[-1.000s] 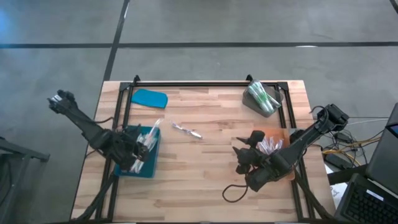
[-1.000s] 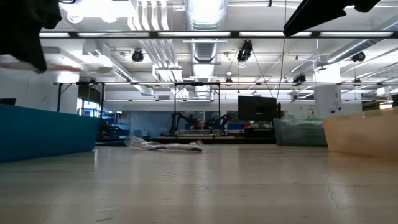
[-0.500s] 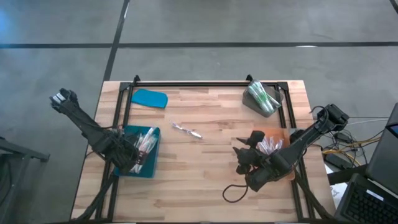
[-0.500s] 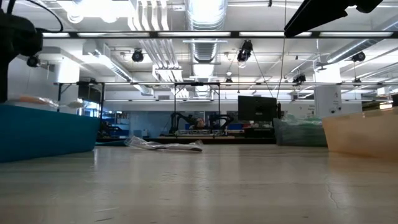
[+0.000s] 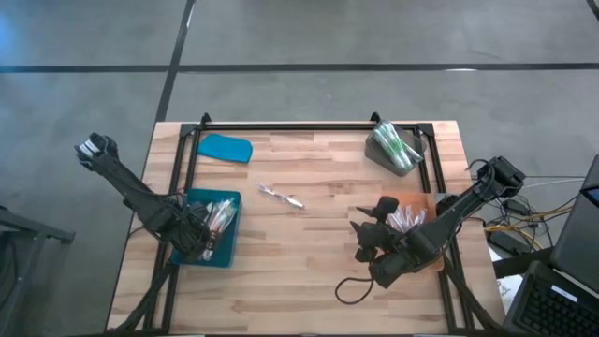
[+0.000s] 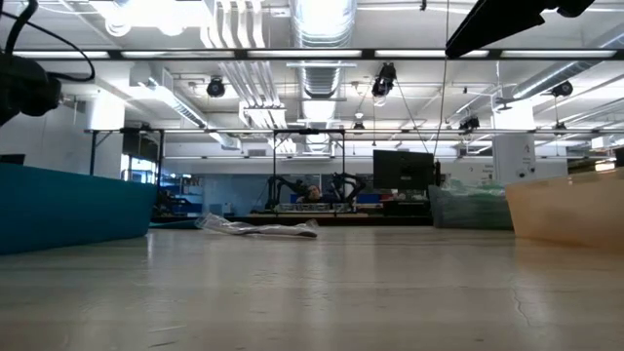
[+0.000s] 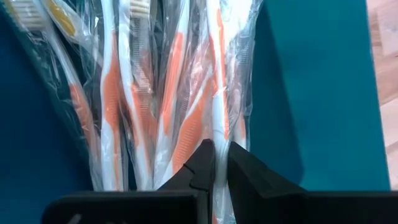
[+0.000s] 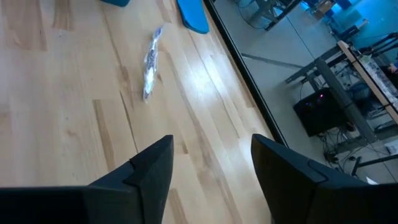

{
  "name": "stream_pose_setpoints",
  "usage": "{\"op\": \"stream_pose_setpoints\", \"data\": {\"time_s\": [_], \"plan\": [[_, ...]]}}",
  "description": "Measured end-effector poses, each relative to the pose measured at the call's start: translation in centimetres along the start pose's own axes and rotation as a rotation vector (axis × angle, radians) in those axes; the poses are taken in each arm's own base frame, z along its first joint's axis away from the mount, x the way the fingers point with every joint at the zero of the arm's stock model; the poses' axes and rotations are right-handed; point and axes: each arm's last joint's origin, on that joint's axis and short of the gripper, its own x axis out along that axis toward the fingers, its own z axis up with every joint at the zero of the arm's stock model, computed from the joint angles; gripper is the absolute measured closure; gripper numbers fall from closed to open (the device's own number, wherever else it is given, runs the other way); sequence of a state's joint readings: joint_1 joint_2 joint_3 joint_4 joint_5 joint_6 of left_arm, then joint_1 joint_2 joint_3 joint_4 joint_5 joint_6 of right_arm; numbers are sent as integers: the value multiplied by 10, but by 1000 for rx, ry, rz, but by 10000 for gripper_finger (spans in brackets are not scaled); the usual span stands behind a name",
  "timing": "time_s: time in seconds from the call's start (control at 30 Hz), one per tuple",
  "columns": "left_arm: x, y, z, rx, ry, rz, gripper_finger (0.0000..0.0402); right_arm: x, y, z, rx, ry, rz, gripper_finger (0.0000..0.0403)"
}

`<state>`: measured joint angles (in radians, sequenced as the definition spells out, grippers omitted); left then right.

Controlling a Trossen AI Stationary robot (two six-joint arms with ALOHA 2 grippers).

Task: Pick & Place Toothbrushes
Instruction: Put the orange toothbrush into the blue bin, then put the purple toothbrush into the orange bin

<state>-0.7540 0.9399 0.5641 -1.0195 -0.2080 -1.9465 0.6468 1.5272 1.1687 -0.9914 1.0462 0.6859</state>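
The wooden table [image 5: 309,253] is taking up most of the overhead shot, with a black frame [image 5: 281,125] running along its far edge and down both sides.

The left arm is reaching down into the teal bin [image 5: 230,245] on the left side of the table. The left gripper [image 7: 221,163] is sitting right over the pile in there, its fingers [image 7: 203,158] pinched nearly together with only a thin slit between them, and I'm seeing a wrapped toothbrush caught in that slit.

The right arm is hanging over the right side of the table, near the orange tray [image 5: 412,200]. The right gripper [image 8: 211,163] is standing with its fingers [image 8: 155,163] spread wide and nothing between them, just bare wood below.

Toothbrushes: the wrapped orange-and-white toothbrushes [image 7: 186,93] are lying in the teal bin (clear plastic sleeves, packed side by side). More wrapped ones [image 5: 406,219] are lying in the orange tray, and green ones [image 5: 395,144] are sitting in the grey bin [image 5: 386,159] at the far right. One stray wrapped toothbrush [image 5: 281,196] is lying alone mid-table, well apart from all the containers. A teal lid [image 5: 226,148] is lying at the far left.
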Motion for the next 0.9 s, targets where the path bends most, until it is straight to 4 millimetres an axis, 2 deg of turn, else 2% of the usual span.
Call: {"op": "stream_pose_setpoints", "data": {"time_s": [0.23, 0.47, 0.7, 0.9], "plan": [[2, 0, -1, 8, 13, -4, 355, 0, 0, 0, 3, 0, 0, 195], [2, -1, -1, 9, 15, -9, 298, 0, 0, 0, 4, 0, 0, 202], [2, -1, -1, 11, 17, -12, 230, 0, 0, 0, 6, -1, 1, 190], [-3, -1, -1, 24, 59, -28, 203, 0, 0, 0, 20, -1, 2, 182]]}}
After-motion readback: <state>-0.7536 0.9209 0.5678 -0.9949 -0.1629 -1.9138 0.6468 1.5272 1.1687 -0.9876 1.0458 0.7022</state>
